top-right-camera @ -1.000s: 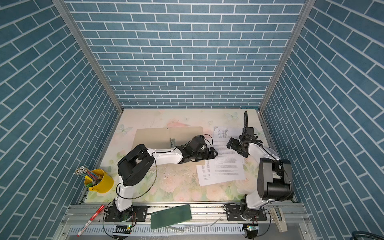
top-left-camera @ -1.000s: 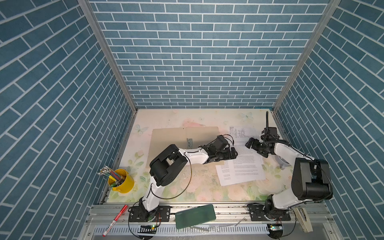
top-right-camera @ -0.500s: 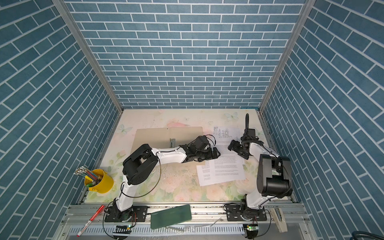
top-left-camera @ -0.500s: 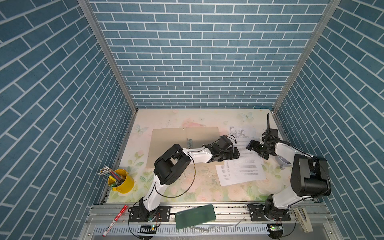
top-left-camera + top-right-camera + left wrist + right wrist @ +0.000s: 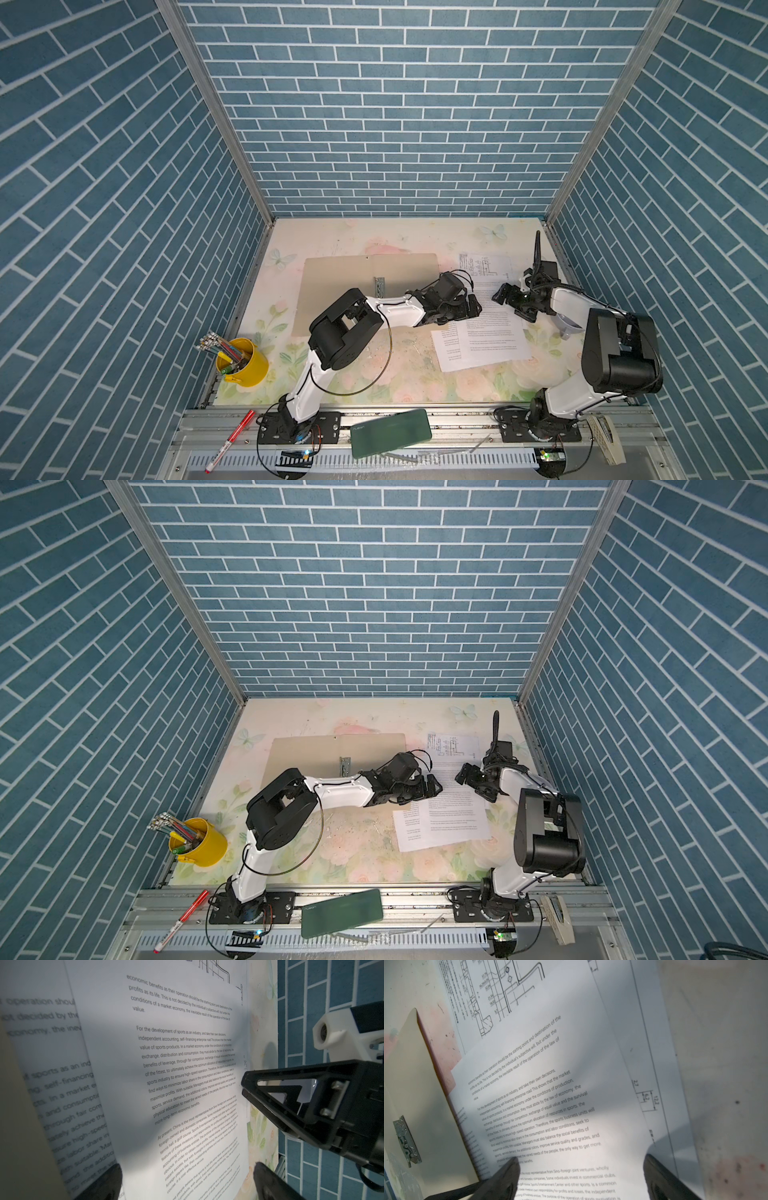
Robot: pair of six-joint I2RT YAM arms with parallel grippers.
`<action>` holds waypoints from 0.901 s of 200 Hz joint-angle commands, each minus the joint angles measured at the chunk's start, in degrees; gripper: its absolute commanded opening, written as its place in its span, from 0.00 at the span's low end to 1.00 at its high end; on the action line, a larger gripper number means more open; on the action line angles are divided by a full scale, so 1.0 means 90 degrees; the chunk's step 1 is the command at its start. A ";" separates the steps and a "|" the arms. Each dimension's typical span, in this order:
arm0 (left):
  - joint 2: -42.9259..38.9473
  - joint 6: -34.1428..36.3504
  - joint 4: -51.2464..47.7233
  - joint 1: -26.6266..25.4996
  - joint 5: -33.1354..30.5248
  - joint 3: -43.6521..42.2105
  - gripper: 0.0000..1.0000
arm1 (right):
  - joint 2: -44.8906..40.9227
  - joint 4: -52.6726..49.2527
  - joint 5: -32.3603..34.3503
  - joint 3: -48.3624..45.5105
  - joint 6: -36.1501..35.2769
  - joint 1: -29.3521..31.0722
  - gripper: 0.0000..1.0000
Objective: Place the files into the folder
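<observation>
**Pre-grasp, nothing held yet**

Left gripper (image 5: 473, 309) and right gripper (image 5: 510, 306) both spread, empty, over papers (image 5: 486, 345) lying just right of the open folder (image 5: 345, 291). Best bet: pin top sheet lightly, slide left; don't crumple.

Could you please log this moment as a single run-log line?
folder: open flat | files: overlapping pile beside it | left pincer: open, over files | right pincer: open, over files | held: nothing
</observation>
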 commanded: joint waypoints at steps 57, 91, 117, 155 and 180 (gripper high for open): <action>-0.0062 -0.0553 0.1237 0.0010 0.0099 -0.0725 1.00 | -0.0050 -0.0063 -0.0214 -0.0312 0.0050 -0.0015 0.91; 0.0035 -0.0892 0.1824 0.0034 0.0173 -0.0855 1.00 | -0.0141 -0.0020 -0.0320 -0.0366 0.0091 -0.0014 0.90; 0.0094 -0.0930 0.1960 0.0040 0.0210 -0.0815 1.00 | -0.0196 0.0065 -0.0486 -0.0409 0.0182 -0.0015 0.90; 0.0171 -0.0932 0.1972 0.0051 0.0290 -0.0722 1.00 | -0.0182 0.0277 -0.0741 -0.0490 0.0371 -0.0015 0.90; 0.0229 -0.0955 0.2007 0.0051 0.0361 -0.0692 1.00 | -0.0224 0.0356 -0.0903 -0.0510 0.0476 -0.0016 0.90</action>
